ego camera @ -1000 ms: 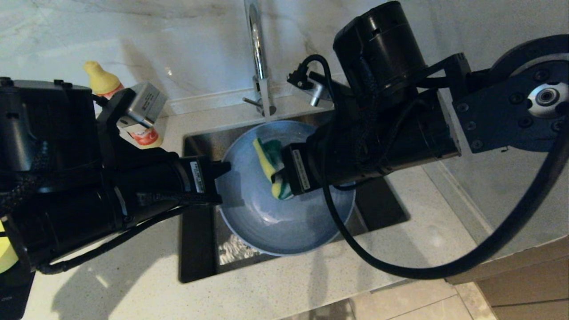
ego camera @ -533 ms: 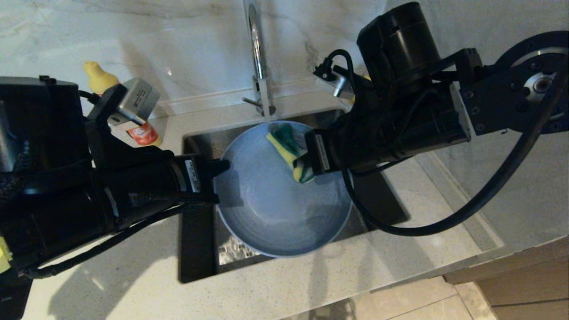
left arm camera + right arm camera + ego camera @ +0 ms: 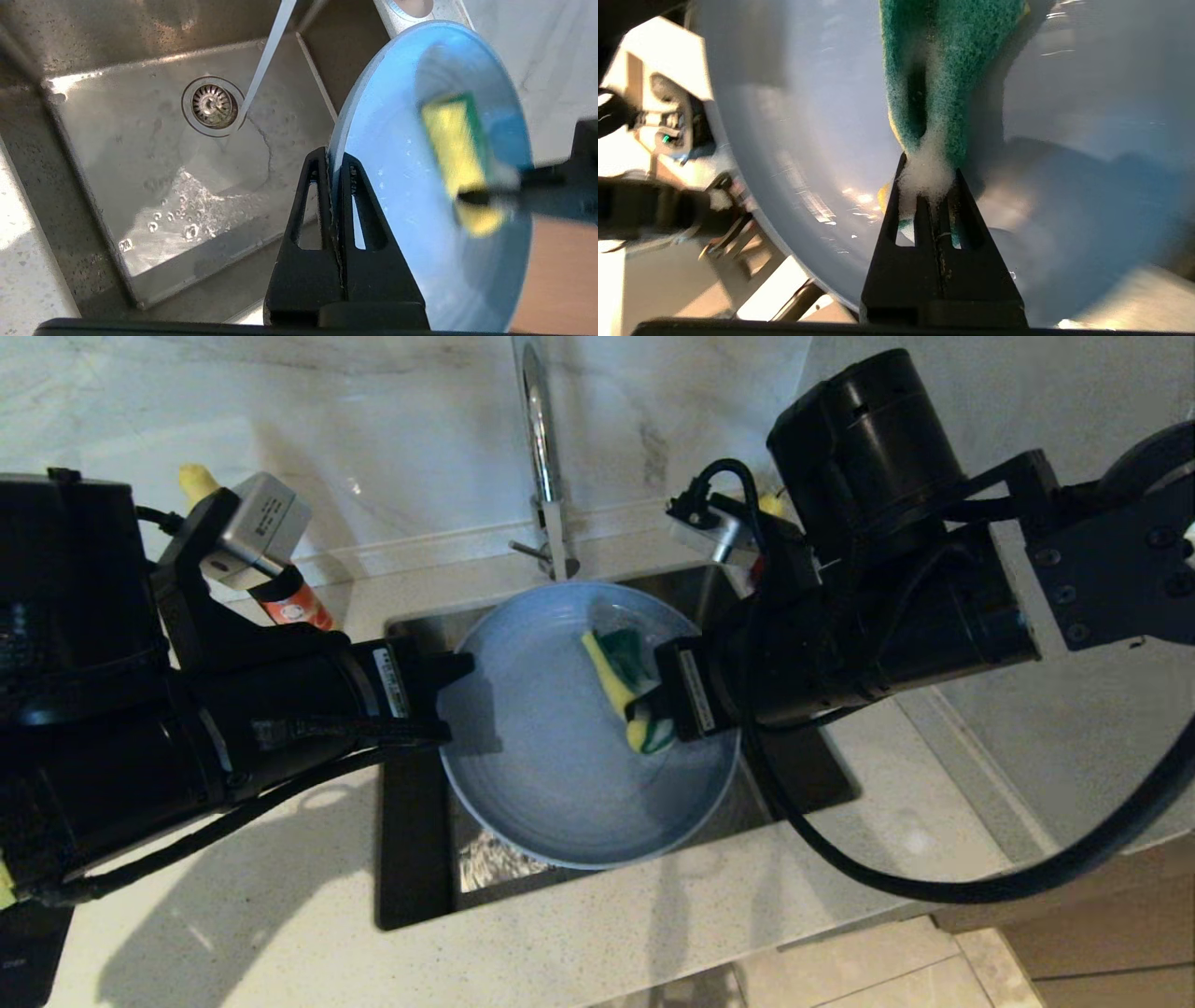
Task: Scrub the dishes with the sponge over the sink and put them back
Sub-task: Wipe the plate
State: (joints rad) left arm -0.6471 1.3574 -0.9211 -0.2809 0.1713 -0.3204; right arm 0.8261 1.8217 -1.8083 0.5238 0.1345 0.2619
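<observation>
The sponge [image 3: 627, 686] has travelled across the plate [image 3: 560, 775] in the last second: from the middle of the face up toward the tap-side rim, and now back down near the rim on the right arm's side. The plate itself has shifted a little toward the sink's [image 3: 411, 859] back edge. That reads as scrubbing strokes under way, so I'd judge this dish is mid-wash and not ready to go back yet.

The left gripper [image 3: 334, 186] has its jaws clamped on the plate's rim, holding it tilted over the sink, with a stream from the tap [image 3: 541, 448] running down behind it. The right gripper [image 3: 931, 196] has its jaws squeezed shut on the sponge, foam bulging out at the pinch.

Writing: white stickers sit on both grippers and on the left wrist's camera block, and a bottle [image 3: 289, 602] at the tabletop's back edge carries an orange label, but none of it can be read.
</observation>
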